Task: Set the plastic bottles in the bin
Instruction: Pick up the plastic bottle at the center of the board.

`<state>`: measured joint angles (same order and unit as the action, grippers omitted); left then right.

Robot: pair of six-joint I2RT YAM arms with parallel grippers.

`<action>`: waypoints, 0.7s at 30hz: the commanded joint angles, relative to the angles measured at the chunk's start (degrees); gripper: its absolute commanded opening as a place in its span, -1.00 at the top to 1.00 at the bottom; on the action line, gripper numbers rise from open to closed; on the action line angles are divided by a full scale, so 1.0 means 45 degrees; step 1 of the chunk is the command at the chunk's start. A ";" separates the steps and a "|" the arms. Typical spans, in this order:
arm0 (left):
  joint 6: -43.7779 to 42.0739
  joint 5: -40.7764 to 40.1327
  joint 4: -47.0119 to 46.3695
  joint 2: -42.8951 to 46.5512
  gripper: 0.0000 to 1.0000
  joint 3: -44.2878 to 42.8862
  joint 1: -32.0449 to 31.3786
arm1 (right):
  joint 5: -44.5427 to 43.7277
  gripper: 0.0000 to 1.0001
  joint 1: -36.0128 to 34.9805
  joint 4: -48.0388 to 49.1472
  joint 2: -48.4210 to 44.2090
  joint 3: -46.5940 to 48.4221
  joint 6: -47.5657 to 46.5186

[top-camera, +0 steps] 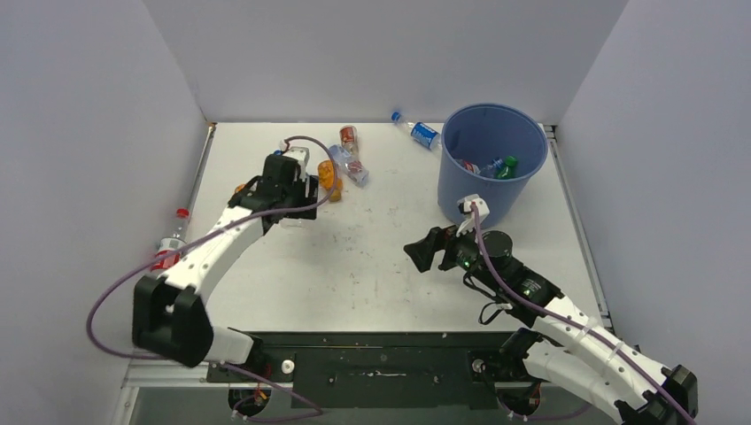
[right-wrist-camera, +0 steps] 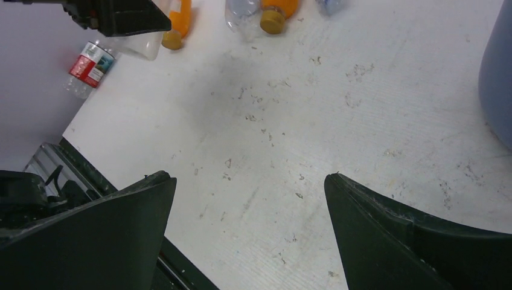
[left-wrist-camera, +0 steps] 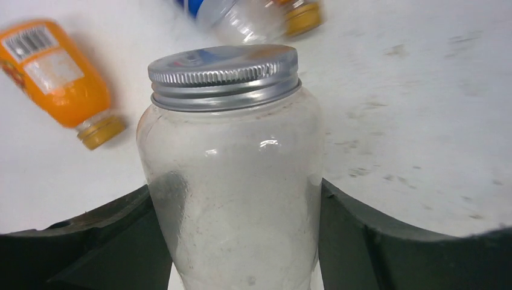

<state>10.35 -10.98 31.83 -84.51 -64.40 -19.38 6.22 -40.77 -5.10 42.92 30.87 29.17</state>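
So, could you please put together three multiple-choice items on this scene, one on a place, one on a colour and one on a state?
1. Where is the bin in the top view? A near left; B far right; C dead centre.
2. What colour is the lid of the clear bottle in the left pincer? A silver; B red; C green.
3. How is the right pincer? A shut on a bottle; B open and empty; C inside the bin.
Answers: 1 B, it stands at the far right. 2 A, the left wrist view shows bare metal. 3 B, only tabletop shows inside it.
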 commanded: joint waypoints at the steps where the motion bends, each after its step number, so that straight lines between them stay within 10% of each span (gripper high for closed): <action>1: 0.0122 0.3577 -0.2448 0.3565 0.30 0.1042 -0.0707 | -0.0017 -1.00 -0.0168 0.0332 0.0082 0.1640 -0.0342; 15: 0.2920 1.1517 -1.4533 0.7712 0.51 0.7140 -0.2507 | 0.2351 -1.00 -0.0256 0.3973 0.1496 0.4092 0.0809; 21: 0.1911 1.1582 -1.3994 0.8228 0.56 0.7446 -0.3324 | 0.2990 -1.00 -0.0990 0.5047 0.2499 0.4458 0.1249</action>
<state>20.29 37.89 -22.65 -49.93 -29.76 -32.14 16.67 -42.48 10.79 52.07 48.29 33.43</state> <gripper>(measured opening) 0.684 0.999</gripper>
